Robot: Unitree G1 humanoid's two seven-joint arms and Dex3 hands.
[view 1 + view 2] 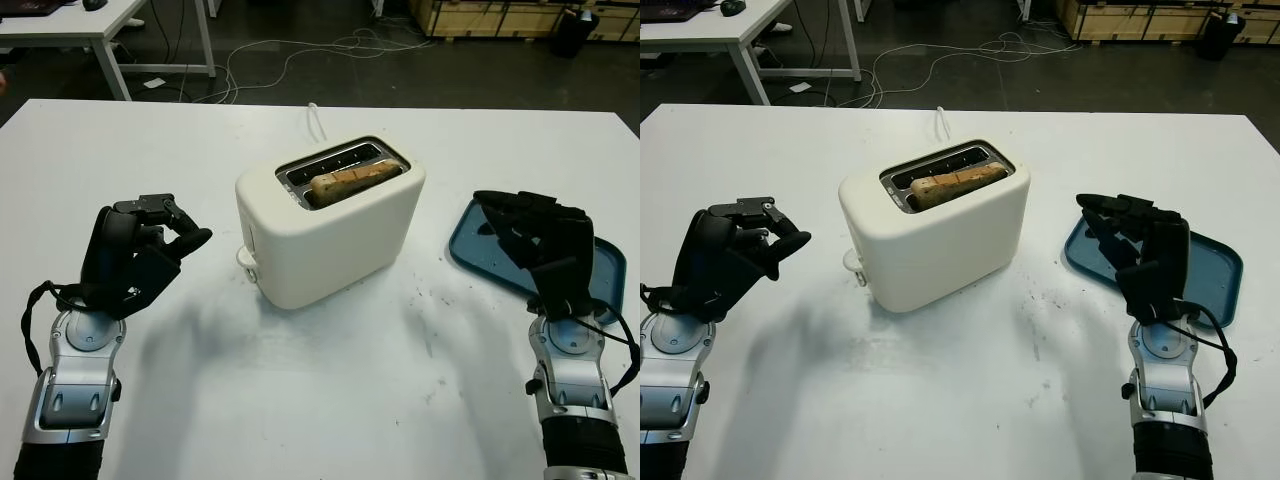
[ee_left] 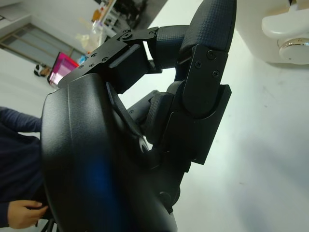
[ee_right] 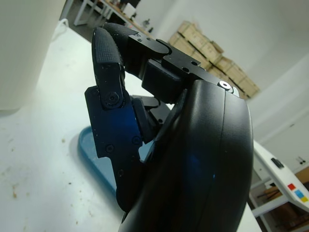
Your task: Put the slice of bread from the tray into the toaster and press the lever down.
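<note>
Cables sprawl over the dark floor at twelve o'clock, a white desk at eleven, stacked boxes at one.

The toaster stands mid-bench, bread in its slot. My left hand is left of it; the tray and my right hand right.
</note>
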